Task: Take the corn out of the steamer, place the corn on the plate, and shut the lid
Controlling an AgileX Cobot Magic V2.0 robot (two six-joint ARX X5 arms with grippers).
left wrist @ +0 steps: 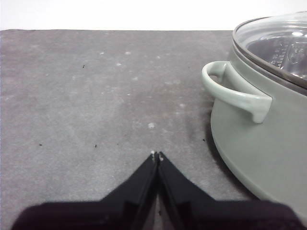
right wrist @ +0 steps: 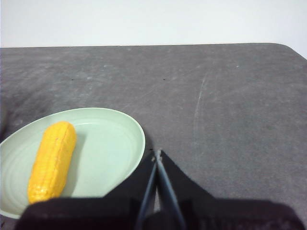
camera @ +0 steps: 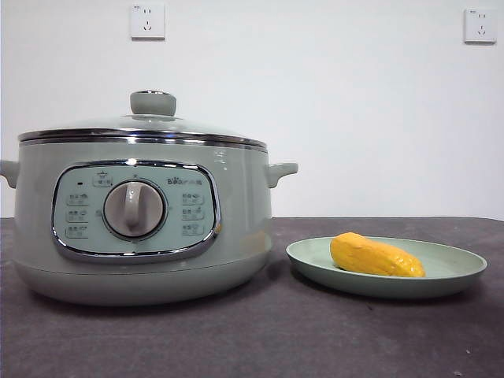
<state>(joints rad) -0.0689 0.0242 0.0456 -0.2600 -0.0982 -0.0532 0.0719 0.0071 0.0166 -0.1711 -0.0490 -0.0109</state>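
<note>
You are seeing the corn (camera: 376, 256) lying lengthwise on the plate (camera: 461, 272) at lower right, the lid (camera: 142, 126) sitting on the steamer (camera: 236, 213) at left, both claws pressed together, empty, nothing seemingly remaining.

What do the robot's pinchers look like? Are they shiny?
Not shiny. The left gripper and the right gripper each have two flat, matte black jaws that narrow like a wedge to thin tips. The left tips carry tiny pale specks. No cables or markings show, and the arms themselves are out of sight.
</note>
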